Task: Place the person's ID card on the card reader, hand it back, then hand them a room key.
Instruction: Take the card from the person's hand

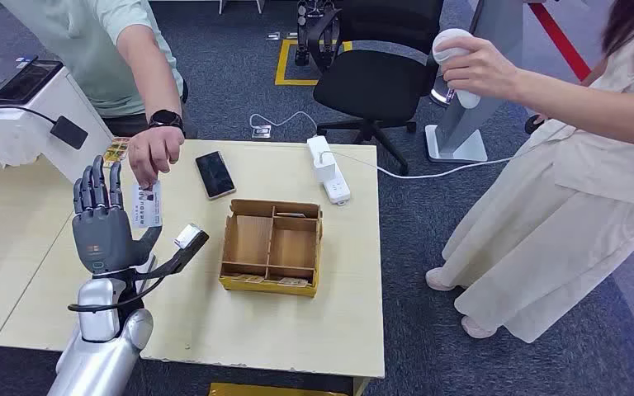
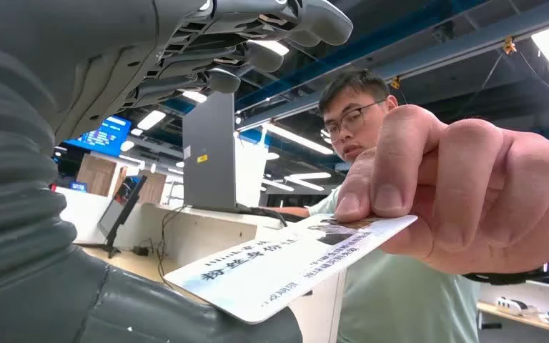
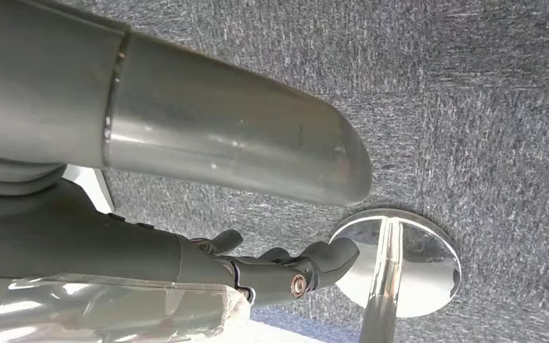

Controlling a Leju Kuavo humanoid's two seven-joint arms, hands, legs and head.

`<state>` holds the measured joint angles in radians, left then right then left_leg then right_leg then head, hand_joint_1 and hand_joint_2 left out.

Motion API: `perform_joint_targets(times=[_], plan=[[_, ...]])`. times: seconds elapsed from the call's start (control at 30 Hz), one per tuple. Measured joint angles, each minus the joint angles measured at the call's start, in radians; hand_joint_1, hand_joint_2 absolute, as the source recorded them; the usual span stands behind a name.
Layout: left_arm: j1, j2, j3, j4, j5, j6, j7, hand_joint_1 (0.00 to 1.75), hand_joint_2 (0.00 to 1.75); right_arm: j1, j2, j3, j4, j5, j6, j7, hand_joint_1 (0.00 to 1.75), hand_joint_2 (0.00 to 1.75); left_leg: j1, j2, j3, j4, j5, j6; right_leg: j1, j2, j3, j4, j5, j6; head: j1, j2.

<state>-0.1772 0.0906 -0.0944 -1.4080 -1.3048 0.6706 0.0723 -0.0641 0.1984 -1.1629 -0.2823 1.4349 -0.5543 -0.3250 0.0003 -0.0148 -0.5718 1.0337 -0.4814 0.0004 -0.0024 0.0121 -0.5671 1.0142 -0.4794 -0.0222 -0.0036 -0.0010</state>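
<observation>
Office carpet runs round a pale wooden table, and the exchange is set up at its left end. A person's hand reaches down from across the table holding the ID card by its upper edge, so the lower part is free for the robot to take. In the left wrist view that card lies flat between the person's thumb and fingers, its near end pushed in towards the robot's palm.

Raised and upright, the left hand faces the person, fingers straight and spread, thumb held out to the side. It has hold of nothing; the card looks just beside or barely over the thumb, though I cannot tell for sure whether they touch. My reading is that the hand is offered open so the card can be slid in before it closes.

Just beside the left wrist sits a small dark device with a pale top, my own wrist camera, mounted on the arm. A wooden tray with compartments stands in the middle of the table; thin cards lie in its near slots, likely the room keys. A phone and a power strip lie further back.

The right hand hangs over the floor, fingers loosely curled on nothing. A second person stands to the right, holding a white object.
</observation>
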Motion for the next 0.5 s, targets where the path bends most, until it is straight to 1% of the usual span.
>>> perform_joint_targets(times=[0.1, 0.3, 0.5], plan=[[0.006, -0.006, 0.004, -0.002, 0.007, 0.0, -0.012, 0.0, 1.75, 0.001, 0.0, 0.0, 0.0, -0.002, 0.0, 0.0, 0.0, 0.0, 0.0, 0.0, 0.0, 0.0, 0.0, 0.0, 0.0, 0.0, 0.0, 0.0, 0.0, 0.0, 0.0, 0.0], [0.037, -0.024, 0.022, -0.027, 0.028, 0.0, -0.06, 0.0, 1.75, 0.003, 0.0, 0.0, 0.0, -0.01, -0.001, 0.0, 0.0, 0.0, 0.0, 0.0, 0.0, 0.0, 0.0, 0.0, 0.0, 0.0, 0.0, 0.0, 0.0, 0.0, 0.0, 0.0], [0.062, -0.034, 0.032, -0.049, 0.043, 0.0, -0.076, 0.0, 1.75, 0.004, 0.0, 0.0, -0.001, -0.013, -0.001, 0.0, 0.0, 0.0, 0.0, 0.0, 0.0, 0.0, 0.0, 0.0, 0.0, 0.0, 0.0, 0.0, 0.0, 0.0, 0.0, 0.0]])
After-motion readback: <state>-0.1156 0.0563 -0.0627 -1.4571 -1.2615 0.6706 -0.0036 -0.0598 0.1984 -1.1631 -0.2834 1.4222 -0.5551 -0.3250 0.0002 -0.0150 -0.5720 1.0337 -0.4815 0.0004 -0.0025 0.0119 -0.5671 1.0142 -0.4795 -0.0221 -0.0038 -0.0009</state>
